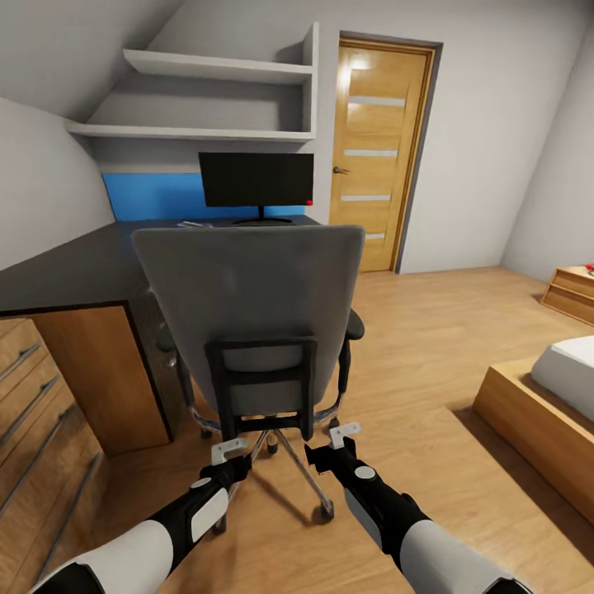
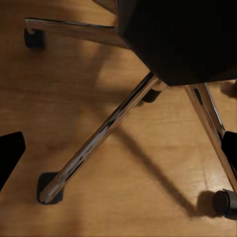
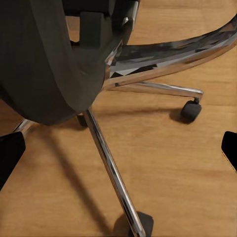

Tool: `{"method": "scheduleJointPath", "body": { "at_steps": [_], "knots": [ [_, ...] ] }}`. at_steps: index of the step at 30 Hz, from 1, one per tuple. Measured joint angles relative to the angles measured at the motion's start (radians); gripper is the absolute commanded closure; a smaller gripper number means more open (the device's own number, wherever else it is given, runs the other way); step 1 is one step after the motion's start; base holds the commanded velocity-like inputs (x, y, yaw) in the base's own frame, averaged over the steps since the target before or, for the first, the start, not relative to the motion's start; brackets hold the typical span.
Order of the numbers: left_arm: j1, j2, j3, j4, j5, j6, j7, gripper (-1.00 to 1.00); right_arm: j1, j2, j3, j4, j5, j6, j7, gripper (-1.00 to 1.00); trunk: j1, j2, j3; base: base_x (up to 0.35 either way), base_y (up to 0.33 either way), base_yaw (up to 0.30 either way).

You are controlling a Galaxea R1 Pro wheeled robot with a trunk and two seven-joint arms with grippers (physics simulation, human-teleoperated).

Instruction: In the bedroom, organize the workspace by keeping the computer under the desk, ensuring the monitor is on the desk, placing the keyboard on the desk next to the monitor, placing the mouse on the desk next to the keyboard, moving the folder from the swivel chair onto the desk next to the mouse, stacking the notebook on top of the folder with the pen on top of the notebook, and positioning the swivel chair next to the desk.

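The swivel chair (image 1: 247,280) stands with its grey back toward me, in front of the black desk (image 1: 74,264). The monitor (image 1: 256,180) stands on the desk against the blue back panel. A small pale item (image 1: 195,223) lies on the desk left of the monitor; I cannot tell what it is. My left gripper (image 1: 229,451) and right gripper (image 1: 345,433) hang open just behind the chair, low, near its chrome star base (image 2: 98,143) (image 3: 111,168). The chair's back hides its seat and the folder. Computer, keyboard, mouse, notebook and pen are out of view.
A light wooden drawer chest (image 1: 41,412) stands at the left, next to the desk. Wall shelves (image 1: 206,99) hang above the desk. A wooden door (image 1: 375,157) is behind on the right. A bed (image 1: 544,396) and a low nightstand (image 1: 573,293) stand at the right, across the wood floor.
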Motion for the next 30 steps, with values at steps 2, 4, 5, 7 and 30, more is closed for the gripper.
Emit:
{"method": "scheduleJointPath", "body": {
  "at_steps": [2,4,5,7,30],
  "knots": [
    [0.000,0.000,0.000,0.000,0.000,0.000,0.000,-1.00,0.000,0.000,0.000,0.000,0.000,0.000,0.000,-1.00,0.000,0.000,0.000,0.328,0.000,0.000],
    [0.000,0.000,0.000,0.000,0.000,0.000,0.000,-1.00,0.000,0.000,0.000,0.000,0.000,0.000,0.000,-1.00,0.000,0.000,0.000,0.328,0.000,0.000],
    [0.000,0.000,-0.001,0.000,0.000,0.000,0.000,-1.00,0.000,0.000,0.000,0.000,0.000,0.000,0.000,-1.00,0.000,0.000,0.000,0.328,0.000,0.000],
    [0.000,0.000,0.000,0.000,0.000,0.000,0.000,-1.00,0.000,0.000,0.000,0.000,0.000,0.000,0.000,-1.00,0.000,0.000,0.000,0.328,0.000,0.000],
    [0.000,0.000,-0.007,0.000,0.003,0.000,0.001,-1.00,0.000,0.001,0.005,-0.001,-0.001,0.000,0.003,-1.00,0.000,0.000,0.000,0.328,0.000,0.097]
  ]
}}
